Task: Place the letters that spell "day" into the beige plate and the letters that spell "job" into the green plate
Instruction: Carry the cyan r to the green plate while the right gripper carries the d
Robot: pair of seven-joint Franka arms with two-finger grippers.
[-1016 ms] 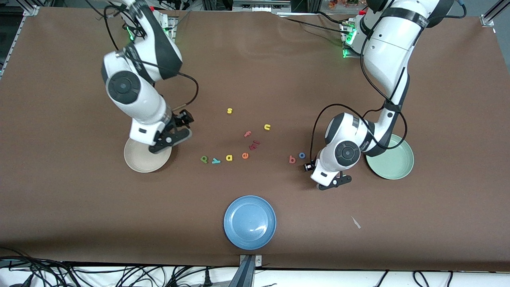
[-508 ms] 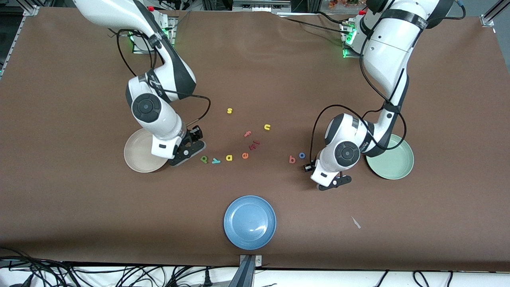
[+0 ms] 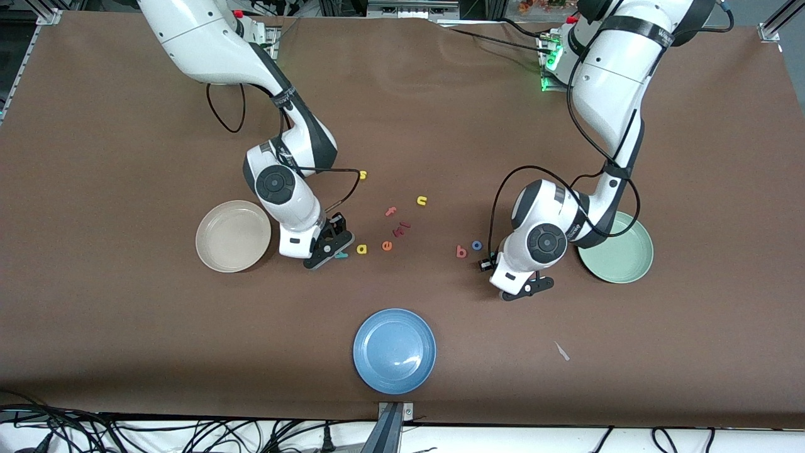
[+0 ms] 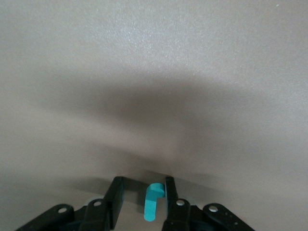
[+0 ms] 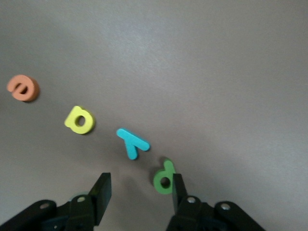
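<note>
**A:** What do we see of the teal j (image 4: 153, 199)?

**B:** A small hooked foam piece, flat on the table between the left gripper's (image 4: 143, 186) fingers. It touches one finger and a gap separates it from the other, so the jaws are partly apart and nothing is clamped.

**A:** And the right gripper (image 5: 140, 186)?

**B:** We find it partly open and empty. The dark green d (image 5: 164, 179) lies against one finger, with the teal y (image 5: 132, 143) and yellow a (image 5: 80, 120) ahead of the jaws.
</note>
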